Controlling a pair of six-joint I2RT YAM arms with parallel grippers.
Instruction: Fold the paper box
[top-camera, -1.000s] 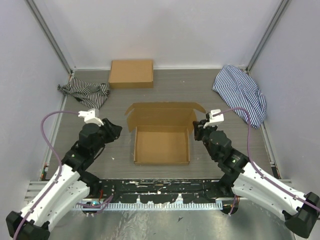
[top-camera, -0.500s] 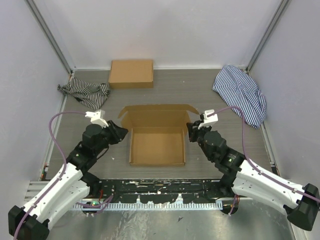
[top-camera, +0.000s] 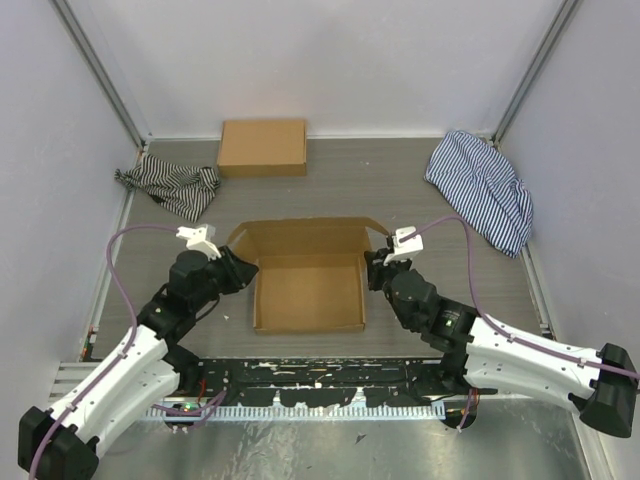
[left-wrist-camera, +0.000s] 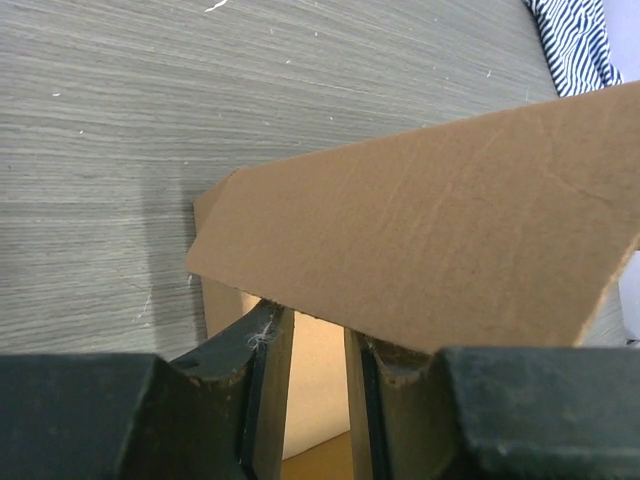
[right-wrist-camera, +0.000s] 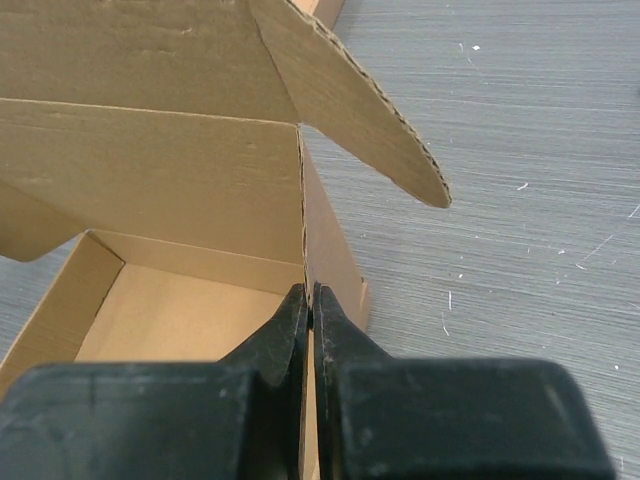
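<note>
Overhead, the paper box (top-camera: 308, 295) sits open-topped on the grey table (top-camera: 400, 180), just beyond the two arm bases and between the two grippers, with its lid panel standing up along the far wall and a small flap at each of that panel's ends. The left gripper (top-camera: 247, 270) is at the box's left wall and the right gripper (top-camera: 370, 268) at its right wall. Well behind lie a second cardboard box (top-camera: 262, 147), closed and flat, a black-and-white striped cloth (top-camera: 172, 187) at far left and a blue-striped cloth (top-camera: 482, 190) at far right. From the left wrist, a tilted flap of the paper box (left-wrist-camera: 420, 230) hangs over the left gripper (left-wrist-camera: 318, 345). Its fingers stand a narrow gap apart with their tips hidden under that flap, so I cannot tell whether they pinch any cardboard. From the right wrist, the right gripper (right-wrist-camera: 308, 305) is pinched tight on the thin upper edge of the box's right wall (right-wrist-camera: 330, 250), near the corner where the lid panel rises.
</note>
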